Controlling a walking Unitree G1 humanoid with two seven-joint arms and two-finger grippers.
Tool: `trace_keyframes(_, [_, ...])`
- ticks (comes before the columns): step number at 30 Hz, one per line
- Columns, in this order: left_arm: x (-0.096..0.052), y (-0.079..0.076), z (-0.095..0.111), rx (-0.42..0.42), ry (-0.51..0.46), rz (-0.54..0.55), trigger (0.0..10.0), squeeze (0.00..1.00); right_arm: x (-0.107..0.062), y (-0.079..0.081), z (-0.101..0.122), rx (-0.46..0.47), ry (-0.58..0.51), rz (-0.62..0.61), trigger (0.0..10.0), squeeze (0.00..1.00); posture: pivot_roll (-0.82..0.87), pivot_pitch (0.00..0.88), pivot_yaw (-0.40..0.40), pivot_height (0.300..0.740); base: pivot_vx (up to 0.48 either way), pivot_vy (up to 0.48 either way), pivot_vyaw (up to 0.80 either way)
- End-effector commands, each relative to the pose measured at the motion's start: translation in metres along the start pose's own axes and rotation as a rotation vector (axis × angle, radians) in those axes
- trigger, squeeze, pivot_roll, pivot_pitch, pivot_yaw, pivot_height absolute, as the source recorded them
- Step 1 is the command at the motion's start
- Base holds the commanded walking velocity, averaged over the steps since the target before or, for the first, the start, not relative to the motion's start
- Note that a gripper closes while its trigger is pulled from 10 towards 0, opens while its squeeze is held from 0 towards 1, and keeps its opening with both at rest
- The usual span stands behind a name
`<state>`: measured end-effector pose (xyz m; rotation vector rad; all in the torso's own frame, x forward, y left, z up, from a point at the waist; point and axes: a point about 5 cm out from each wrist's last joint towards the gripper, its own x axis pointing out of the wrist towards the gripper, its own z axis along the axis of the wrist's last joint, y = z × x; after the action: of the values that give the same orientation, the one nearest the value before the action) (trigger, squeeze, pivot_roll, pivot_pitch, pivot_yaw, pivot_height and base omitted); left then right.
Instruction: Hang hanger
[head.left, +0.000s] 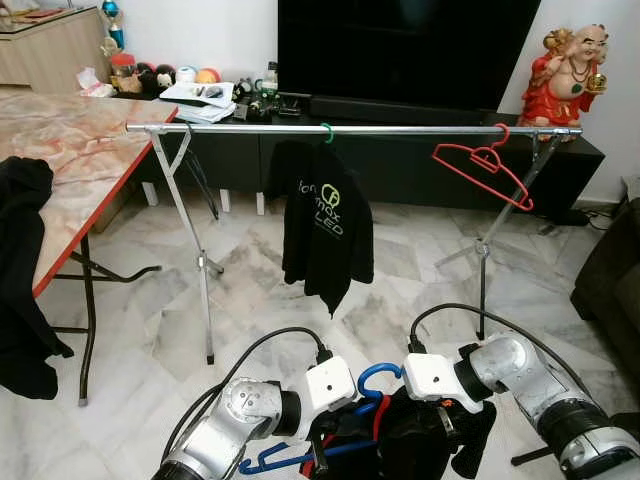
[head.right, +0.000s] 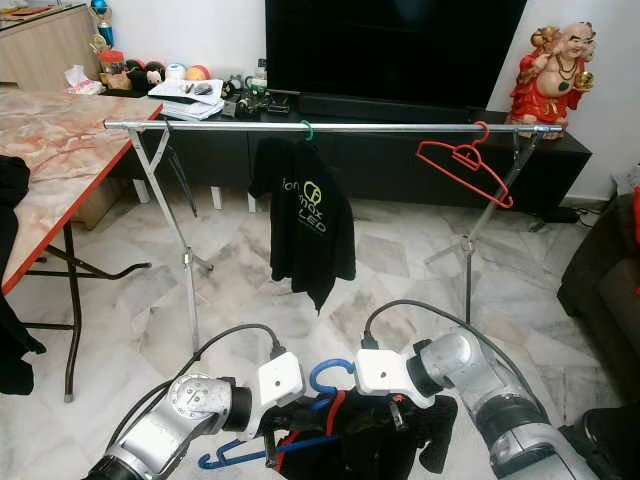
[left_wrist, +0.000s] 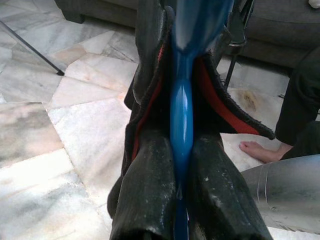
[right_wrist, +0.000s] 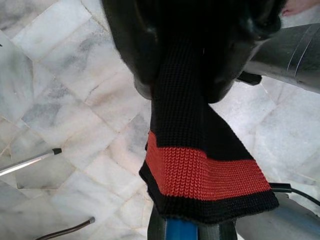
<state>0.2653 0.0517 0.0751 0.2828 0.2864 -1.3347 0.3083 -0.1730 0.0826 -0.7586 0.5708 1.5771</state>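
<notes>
A blue hanger (head.left: 378, 375) carries a black garment with red trim (head.left: 415, 445), low in front of me. My left gripper (left_wrist: 181, 200) is shut on the hanger's blue arm, and the garment's collar wraps around it. My right gripper (right_wrist: 190, 60) is shut on the garment's black and red knit band (right_wrist: 200, 170). Ahead stands a metal clothes rack with its rail (head.left: 400, 129) above table height. On the rail a black printed T-shirt (head.left: 325, 235) hangs from a green hook, and a bare red hanger (head.left: 485, 160) hangs tilted near the right end.
A marble-top table (head.left: 60, 150) with a black cloth (head.left: 20, 280) draped over it stands at the left. Behind the rack are a dark TV console (head.left: 420, 165) and a red statue (head.left: 565, 75). A dark sofa (head.left: 610, 290) is at the right. A person's bare foot (left_wrist: 257, 150) rests on the tiles nearby.
</notes>
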Motion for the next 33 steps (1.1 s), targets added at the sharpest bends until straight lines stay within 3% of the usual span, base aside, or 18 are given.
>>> trace_keyframes(1, [0.008, 0.006, 0.048, 0.124, -0.164, -0.002, 10.0, 0.00, 0.015, 0.010, -0.004, 0.011, 0.024, 0.082, 0.0, 0.00, 0.05, 0.000, -0.106, 0.740, 0.000, 0.000, 0.00])
trace_keyframes(18, [0.007, 0.009, 0.059, 0.170, -0.191, 0.009, 10.0, 0.00, 0.016, 0.012, -0.004, 0.037, -0.020, 0.086, 0.0, 0.00, 0.08, 0.000, -0.142, 0.740, 0.000, 0.000, 0.00])
trace_keyframes(33, [0.007, 0.004, 0.052, 0.167, -0.159, -0.014, 10.0, 0.00, 0.018, 0.016, -0.006, 0.056, -0.040, 0.079, 0.0, 0.00, 0.05, 0.000, -0.121, 0.740, 0.000, 0.000, 0.00])
